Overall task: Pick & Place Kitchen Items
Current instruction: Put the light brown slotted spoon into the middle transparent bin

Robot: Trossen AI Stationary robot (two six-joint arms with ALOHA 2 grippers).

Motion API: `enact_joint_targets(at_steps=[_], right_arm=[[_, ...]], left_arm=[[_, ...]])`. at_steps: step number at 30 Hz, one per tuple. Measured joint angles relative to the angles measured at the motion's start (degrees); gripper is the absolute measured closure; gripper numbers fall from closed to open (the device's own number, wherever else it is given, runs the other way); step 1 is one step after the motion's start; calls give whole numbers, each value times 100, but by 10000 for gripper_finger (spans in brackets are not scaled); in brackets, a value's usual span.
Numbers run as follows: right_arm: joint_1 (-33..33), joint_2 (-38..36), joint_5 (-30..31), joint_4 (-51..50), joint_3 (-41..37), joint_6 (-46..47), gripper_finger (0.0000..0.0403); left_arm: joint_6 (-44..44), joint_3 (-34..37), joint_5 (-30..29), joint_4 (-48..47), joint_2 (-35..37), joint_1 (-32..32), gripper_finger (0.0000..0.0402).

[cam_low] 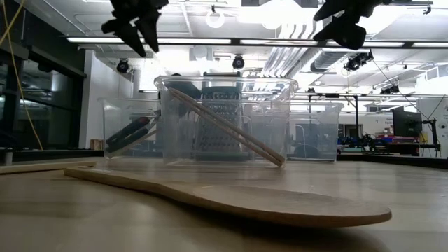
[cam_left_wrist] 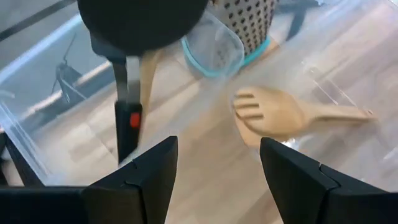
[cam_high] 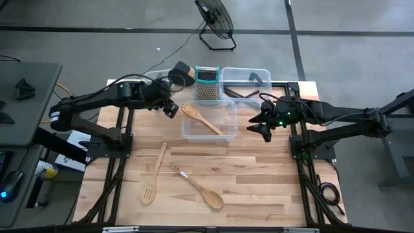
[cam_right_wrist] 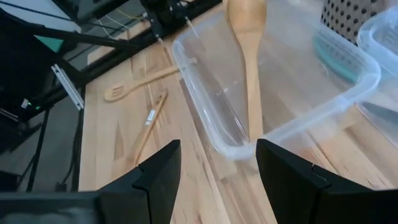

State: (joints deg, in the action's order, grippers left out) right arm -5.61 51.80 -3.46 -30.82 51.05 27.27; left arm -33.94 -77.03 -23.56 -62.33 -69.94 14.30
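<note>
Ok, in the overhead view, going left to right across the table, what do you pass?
Left gripper → slotted wooden spoon → wooden spoon → wooden fork lying in the clear bin → right gripper.

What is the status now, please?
Left gripper open, empty, beside the front bin. Right gripper open, empty. Wooden fork in that bin. Nothing blocking.

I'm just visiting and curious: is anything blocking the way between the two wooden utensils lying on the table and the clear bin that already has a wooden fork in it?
Nothing visible does. The slotted wooden spoon and the plain wooden spoon lie on bare tabletop, and the boards between them and the clear bin hold nothing. The bin is open-topped. The left gripper and right gripper hover open beside it.
</note>
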Motion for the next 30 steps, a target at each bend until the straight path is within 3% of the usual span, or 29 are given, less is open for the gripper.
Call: enact_joint_targets(at_steps=[20, 30], right_arm=[[115, 0, -242, -294, 0, 295, 202], [817, 1, 502, -294, 0, 914, 202]], left_arm=[[-1502, -2, -110, -1071, 51, -1426, 176], [-1712, -9, -234, -1469, 149, -1860, 176]])
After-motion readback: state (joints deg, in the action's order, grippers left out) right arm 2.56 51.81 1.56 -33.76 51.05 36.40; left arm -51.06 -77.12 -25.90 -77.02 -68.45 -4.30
